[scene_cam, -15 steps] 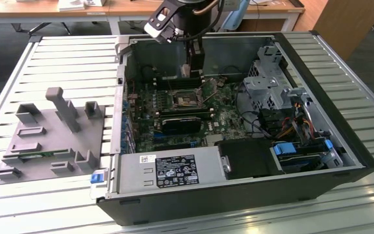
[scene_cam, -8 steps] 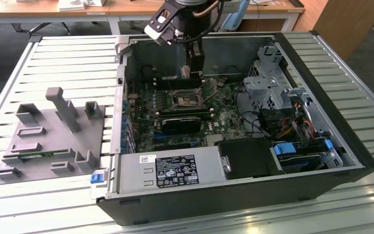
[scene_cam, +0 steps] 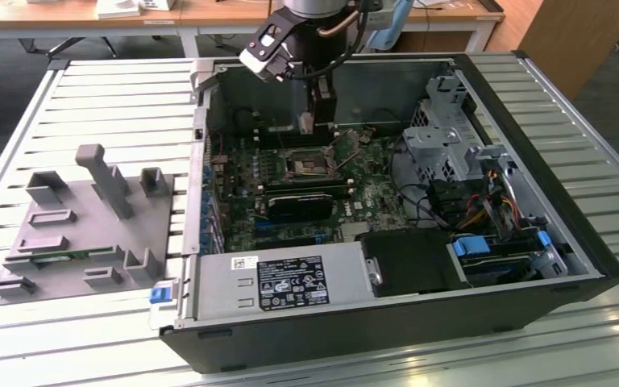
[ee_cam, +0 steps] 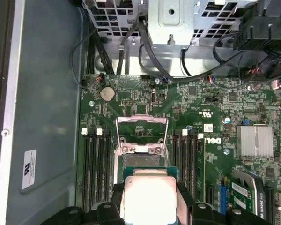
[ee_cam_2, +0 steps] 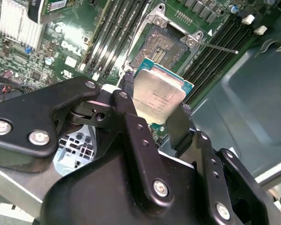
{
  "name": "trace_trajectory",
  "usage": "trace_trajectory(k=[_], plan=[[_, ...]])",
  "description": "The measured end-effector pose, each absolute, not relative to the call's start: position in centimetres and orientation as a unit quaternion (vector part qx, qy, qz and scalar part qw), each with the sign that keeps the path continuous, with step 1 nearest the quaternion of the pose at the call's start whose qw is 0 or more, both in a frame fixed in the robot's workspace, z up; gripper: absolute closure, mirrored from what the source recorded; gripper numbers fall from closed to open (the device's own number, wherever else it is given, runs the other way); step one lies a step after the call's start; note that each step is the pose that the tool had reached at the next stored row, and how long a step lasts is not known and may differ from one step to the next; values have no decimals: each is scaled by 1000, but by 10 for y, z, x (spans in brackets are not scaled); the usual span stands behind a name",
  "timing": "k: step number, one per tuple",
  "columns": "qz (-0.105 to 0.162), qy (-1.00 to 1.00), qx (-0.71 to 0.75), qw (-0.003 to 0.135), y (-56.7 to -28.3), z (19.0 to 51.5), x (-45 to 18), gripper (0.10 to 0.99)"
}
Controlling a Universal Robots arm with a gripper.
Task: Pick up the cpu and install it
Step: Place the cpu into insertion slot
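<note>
Tabletop of slatted metal (scene_cam: 567, 121) carries an open desktop computer case (scene_cam: 396, 322), laid on its side toward the exterior view's right edge so that the board inside faces up and can be reached from above. A grey parts holder (scene_cam: 84, 234) sits near the opposite edge, close beside the case. The green motherboard (ee_cam: 201, 112) lies flat on the case floor, and near its middle is the processor socket (ee_cam_2: 165, 47) between rows of memory slots. The socket's metal load plate (ee_cam: 141, 121) is swung open, which I take as the reason the contact field is exposed to receive a chip. The gripper (ee_cam_2: 152, 117) hangs inside the case over that spot, its black fingers (ee_cam_2: 126, 105) clenched on two opposite edges of the cpu (ee_cam: 148, 199). The silver lid faces up, probably so that nothing touches the underside. The cpu is in the air just beside the socket, above the board and not yet seated in it.
</note>
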State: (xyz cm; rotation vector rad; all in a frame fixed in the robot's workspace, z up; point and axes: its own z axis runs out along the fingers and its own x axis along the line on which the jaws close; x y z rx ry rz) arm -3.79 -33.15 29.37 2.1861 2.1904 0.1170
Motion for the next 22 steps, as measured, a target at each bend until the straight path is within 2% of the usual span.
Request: trace_trajectory(k=[22], plan=[[37,709,704,23,-329,256,-38,561]])
